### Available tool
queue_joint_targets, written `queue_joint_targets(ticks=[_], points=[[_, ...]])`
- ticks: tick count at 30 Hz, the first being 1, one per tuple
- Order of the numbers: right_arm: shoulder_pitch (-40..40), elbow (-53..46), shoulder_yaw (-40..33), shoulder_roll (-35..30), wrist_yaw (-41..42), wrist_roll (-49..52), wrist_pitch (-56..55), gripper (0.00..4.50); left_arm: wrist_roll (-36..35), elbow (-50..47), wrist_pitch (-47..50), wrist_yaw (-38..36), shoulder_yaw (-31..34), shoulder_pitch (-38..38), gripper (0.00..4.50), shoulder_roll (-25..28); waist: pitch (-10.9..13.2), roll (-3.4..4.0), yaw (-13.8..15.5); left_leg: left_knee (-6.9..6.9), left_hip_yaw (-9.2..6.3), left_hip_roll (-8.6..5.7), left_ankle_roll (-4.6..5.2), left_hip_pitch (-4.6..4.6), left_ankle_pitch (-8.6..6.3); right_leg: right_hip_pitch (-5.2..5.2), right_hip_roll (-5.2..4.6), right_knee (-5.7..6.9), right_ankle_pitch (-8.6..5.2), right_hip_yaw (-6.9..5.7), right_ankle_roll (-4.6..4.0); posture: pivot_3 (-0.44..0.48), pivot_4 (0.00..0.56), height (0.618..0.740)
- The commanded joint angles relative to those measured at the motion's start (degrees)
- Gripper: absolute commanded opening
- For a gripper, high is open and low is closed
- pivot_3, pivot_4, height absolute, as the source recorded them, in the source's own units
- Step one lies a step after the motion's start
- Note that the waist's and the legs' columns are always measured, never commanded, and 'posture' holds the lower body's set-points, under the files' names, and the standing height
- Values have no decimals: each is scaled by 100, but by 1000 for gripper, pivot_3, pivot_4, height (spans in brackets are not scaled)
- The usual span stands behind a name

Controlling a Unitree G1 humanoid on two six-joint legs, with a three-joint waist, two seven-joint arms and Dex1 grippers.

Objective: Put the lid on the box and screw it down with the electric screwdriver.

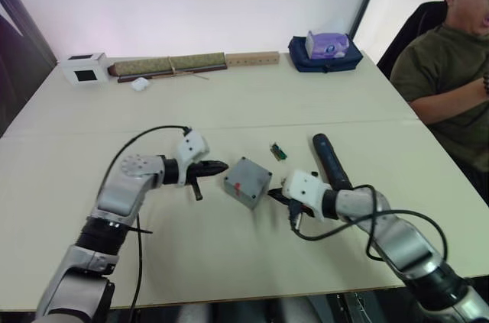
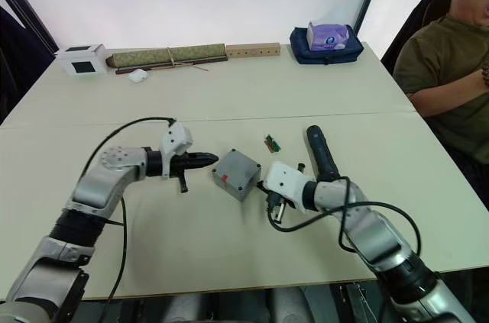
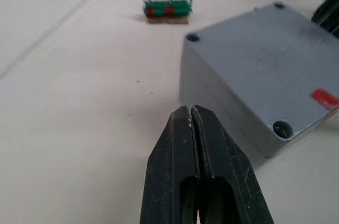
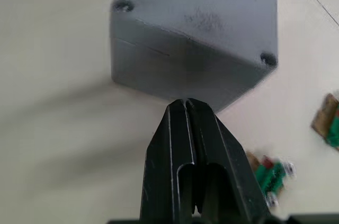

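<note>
Checking the head view first: the box (image 1: pixel 247 182) sits near the middle of the bench (image 1: pixel 229 109), with the lid (image 1: pixel 249 176) already seated on top, its red mark facing up. My left claw (image 1: pixel 216 166) points at the box from the left, just short of it; my right claw (image 1: pixel 276 197) sits just beside its right edge. The electric screwdriver (image 1: pixel 330 161) lies flat on the bench behind the right wrist, untouched.

Left wrist view: the left claw (image 3: pixel 192 114) has its fingers pressed together, holding nothing, close to the box wall. The lid (image 3: pixel 265 65) lies flush, screw holes visible at its corners. A small green terminal block (image 3: pixel 167 9) lies beyond.

Right wrist view: the right claw (image 4: pixel 185 105) is likewise closed and empty, tip against a corner of the box (image 4: pixel 180 70).

Judgement: seating looks complete; the next step is fetching the screwdriver. I would grip it mid-barrel and steady the box with the left claw. The terminal block lies between box and tool; avoid sweeping it. A person (image 1: pixel 451 71) sits at the far right edge.
</note>
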Motion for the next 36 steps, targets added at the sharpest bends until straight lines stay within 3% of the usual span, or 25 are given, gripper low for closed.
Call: queue_joint_targets(ticks=[1, 14, 24, 36], points=[[-337, 12, 116, 231, -83, -141, 316, 12, 161, -116, -124, -140, -250, 46, 0, 28, 1, 2, -1, -1, 0, 1, 0, -1, 0, -3, 2, 1, 1, 0, 1, 0, 150, 740], [-878, 238, 492, 584, 530, -81, 544, 12, -369, -1608, 1318, -411, -2, 251, 0, 529, 5, 2, -18, -2, -2, 1, 0, -8, 0, -8, -1, 0, 0, -5, 2, 0, 150, 740], [-1229, 473, 601, 886, 809, -90, 441, 12, -450, -1940, 1420, -396, 306, 849, 0, 1095, 20, 8, -19, -8, -3, 4, 0, -8, 0, -13, -2, 2, -1, -9, 1, 0, 150, 740], [-1343, 491, 694, 875, 1159, -85, 480, 12, -381, -2008, 1352, -153, 405, 1155, 0, 1157, 23, 9, -20, -8, -3, 3, 0, -9, 0, -13, -4, 0, -4, -10, -6, 0, 150, 740]])
